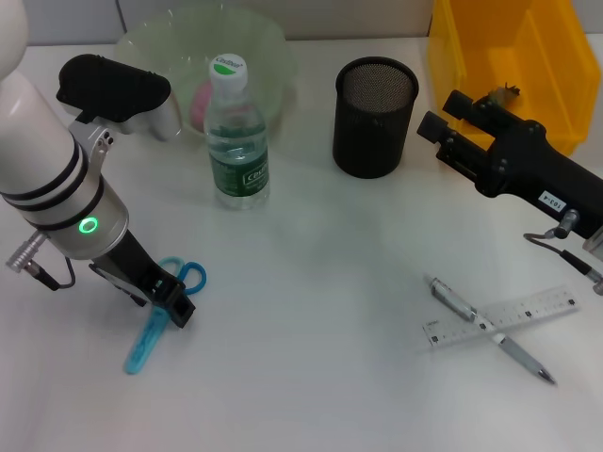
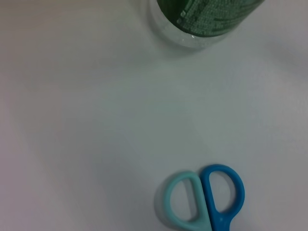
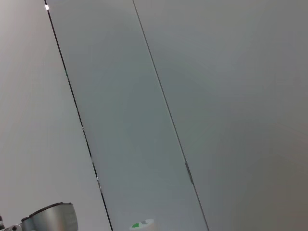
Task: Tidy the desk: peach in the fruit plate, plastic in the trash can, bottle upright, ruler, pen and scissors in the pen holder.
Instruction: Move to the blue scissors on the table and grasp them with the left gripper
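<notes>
White worktop (image 1: 311,311) carries the scissors (image 1: 160,315) directly under the left gripper (image 1: 172,306), whose fingers straddle the blades (spread or pinching, I cannot tell), so a shallow grip could let them pivot and drop before reaching the pen holder (image 1: 375,118).

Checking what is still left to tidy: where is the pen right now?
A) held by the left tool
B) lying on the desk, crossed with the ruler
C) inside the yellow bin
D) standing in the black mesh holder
B: the pen lies flat on the desk, crossing the ruler, well apart from the black mesh holder.
</notes>
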